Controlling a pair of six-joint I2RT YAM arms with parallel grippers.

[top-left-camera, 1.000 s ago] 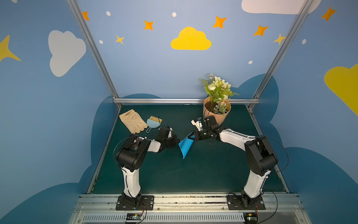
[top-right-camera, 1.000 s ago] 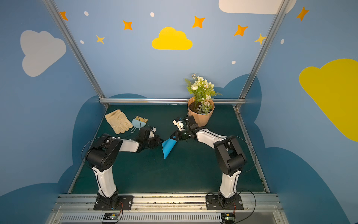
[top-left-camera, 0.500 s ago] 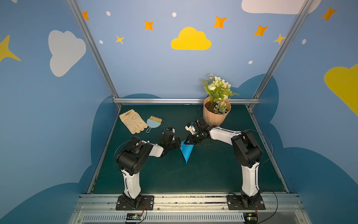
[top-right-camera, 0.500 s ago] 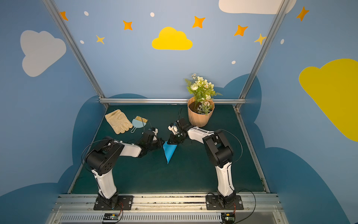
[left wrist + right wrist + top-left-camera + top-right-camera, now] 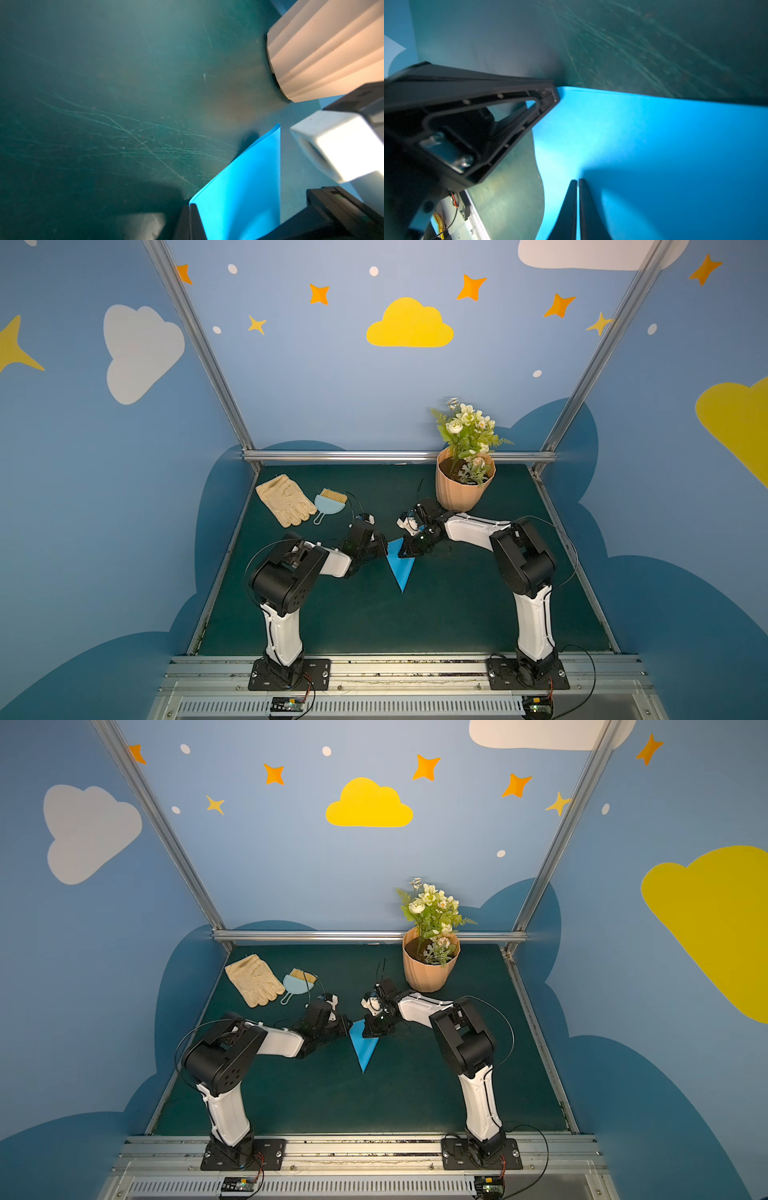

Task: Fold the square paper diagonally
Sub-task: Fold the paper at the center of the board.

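Left corner of the square paper (image 5: 400,570) is being pinched by the left gripper (image 5: 384,550), jaws together on it. Sheet, already triangular, is being held on the mat (image 5: 457,614) between the two, probably for layer alignment. Right corner is being clamped by the right gripper (image 5: 402,551).

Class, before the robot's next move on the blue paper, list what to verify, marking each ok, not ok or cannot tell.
1. Outline of the square paper is a triangle in both top views: ok.
2. Grip of the left gripper, shut on a paper corner: ok.
3. Fingers of the right gripper closed on the paper: ok.
4. Meeting corners aligned: cannot tell, the grippers hide them.
5. Paper flat on the mat: not ok, it curves up in the left wrist view.
6. Gap between the flowerpot and the paper: ok, apart.
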